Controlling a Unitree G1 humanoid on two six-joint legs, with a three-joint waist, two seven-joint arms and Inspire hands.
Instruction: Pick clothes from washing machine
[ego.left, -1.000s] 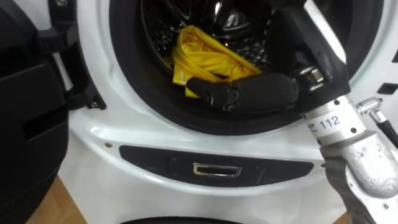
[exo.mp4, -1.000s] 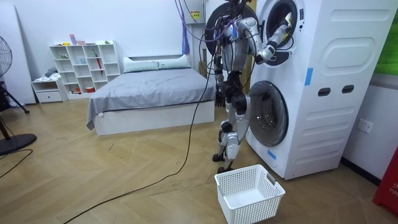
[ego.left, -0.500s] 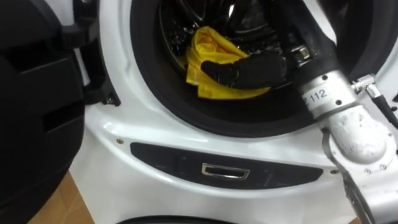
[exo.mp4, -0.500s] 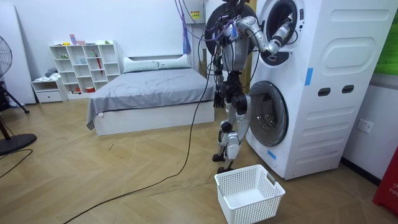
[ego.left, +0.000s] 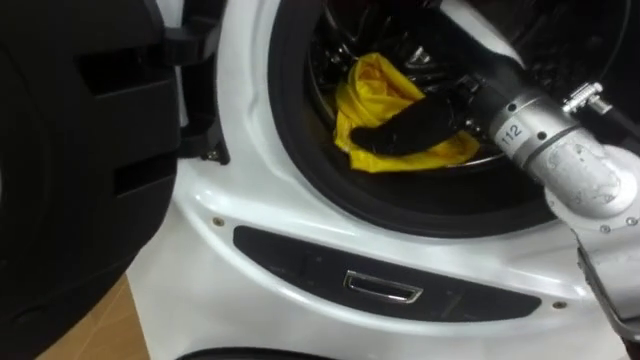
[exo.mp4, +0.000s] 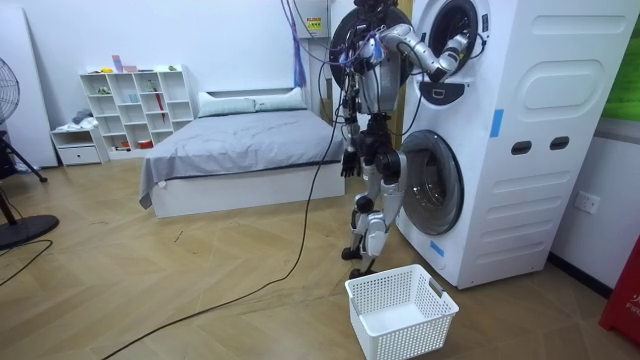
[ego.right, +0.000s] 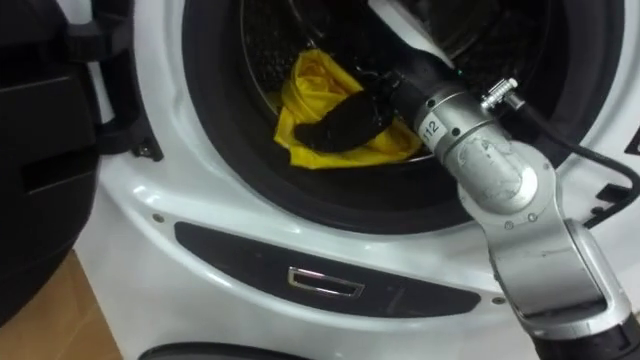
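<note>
A crumpled yellow cloth (ego.left: 368, 88) lies at the bottom of the upper washing machine's dark drum (ego.left: 330, 60). My right arm reaches in through the round door opening. My black right hand (ego.left: 405, 128) lies flat on top of the cloth with its fingers stretched out toward the left, and part of the cloth is hidden under it. The same cloth (ego.right: 305, 80) and right hand (ego.right: 340, 122) show in the right eye view. In the room view I stand close to the stacked machines (exo.mp4: 520, 130), and my left hand (exo.mp4: 347, 160) hangs relaxed at my side.
The upper machine's dark door (ego.left: 70, 150) stands swung open at the left. A dark panel with a metal handle (ego.left: 382, 288) runs below the opening. A white laundry basket (exo.mp4: 400, 310) sits on the wooden floor by my feet. A bed (exo.mp4: 240, 150) stands behind me.
My right hand has pushed deeper into the drum and now lies on the yellow cloth. The eye view has shifted, so the opening sits further right.
</note>
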